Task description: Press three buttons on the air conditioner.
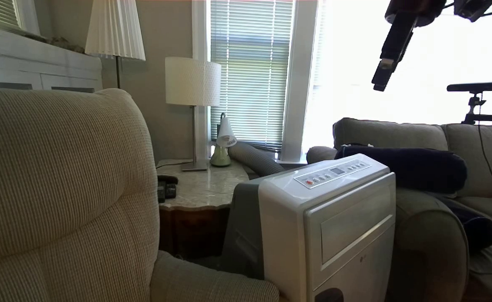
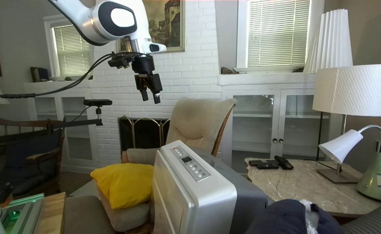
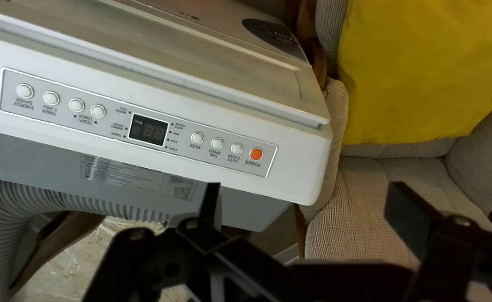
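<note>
A: What does the camera lose around the gripper (image 2: 151, 98)?

B: Below it, the air conditioner (image 2: 196, 190) runs out of the bottom of both exterior views, its base cut off. Above it, the arm (image 2: 96, 24) exits at the top of each. In an exterior view, the window (image 1: 443, 58) behind the gripper glares white, and there the fingers (image 1: 382, 77) overlap, so the gap between them cannot be judged.

A: And past the fingers, in the wrist view?

B: The control panel (image 3: 105, 128) sits ahead of them, with pale buttons (image 3: 197, 137) and a single orange button (image 3: 256, 154). Digits on the display (image 3: 148, 131) are dim and hard to read. Print on the label (image 3: 139, 176), closer to the fingers, is too small to make out. The hose (image 3: 15, 201), off to one side of the fingers, is cropped by the frame, as is the yellow pillow (image 3: 422, 71) beyond them.

A: How does the gripper stand?

B: Spread, with a wide gap between the fingers; part of the armchair (image 3: 355, 209) shows through it. Dark and blurred in the wrist view, the fingers hang in midair, pointing down at a slant, well above the air conditioner and its buttons, apart from both.
</note>
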Available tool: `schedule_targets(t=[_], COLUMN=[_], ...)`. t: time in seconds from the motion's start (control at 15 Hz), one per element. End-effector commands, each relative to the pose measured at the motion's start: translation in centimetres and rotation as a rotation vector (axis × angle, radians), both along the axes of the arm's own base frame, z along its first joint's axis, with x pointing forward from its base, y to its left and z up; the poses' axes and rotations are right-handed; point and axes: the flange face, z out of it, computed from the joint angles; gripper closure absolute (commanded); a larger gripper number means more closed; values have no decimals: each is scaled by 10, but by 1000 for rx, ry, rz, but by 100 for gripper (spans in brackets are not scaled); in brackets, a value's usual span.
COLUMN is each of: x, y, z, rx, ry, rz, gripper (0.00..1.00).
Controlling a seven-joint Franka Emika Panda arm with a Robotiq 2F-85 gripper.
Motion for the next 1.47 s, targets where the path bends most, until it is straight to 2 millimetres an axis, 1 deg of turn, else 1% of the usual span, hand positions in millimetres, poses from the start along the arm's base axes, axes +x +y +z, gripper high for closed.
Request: schedule_targets(t=[0.0, 0.33, 0.67, 0.73, 0.87, 1.4], x=[28, 50, 65, 54, 56, 56], y=[4, 0, -1, -3, -3, -1], z=[-16, -41, -60, -55, -59, -61], rx=[9, 3, -16, 2, -1, -1], ry=[5, 39, 55, 65, 72, 70], rz=[-73, -116, -135, -113, -114, -118], gripper=[0, 0, 0, 0, 0, 0])
